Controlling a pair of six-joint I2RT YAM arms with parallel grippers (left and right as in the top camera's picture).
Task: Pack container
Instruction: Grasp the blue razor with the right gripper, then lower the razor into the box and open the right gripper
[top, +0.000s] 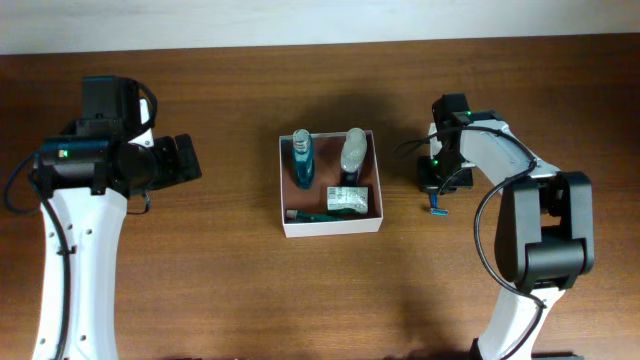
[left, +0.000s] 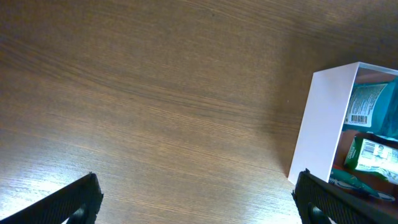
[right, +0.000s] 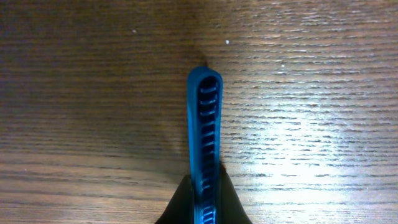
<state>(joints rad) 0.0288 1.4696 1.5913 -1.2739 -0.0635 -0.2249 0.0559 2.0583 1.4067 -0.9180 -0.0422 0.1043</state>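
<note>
While container sits between both, right tool grips blue handle, left tool open.

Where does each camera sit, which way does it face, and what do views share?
Overhead: above the table, looking down on the container; left arm and right arm show.
Left wrist: on the left arm, looking across wood to the container's white wall; open left pincer tips at lower corners.
Right wrist: facing down at the wood; right pincer shut on a blue slotted piece.
Shared: overhead and left wrist both see the container.
</note>
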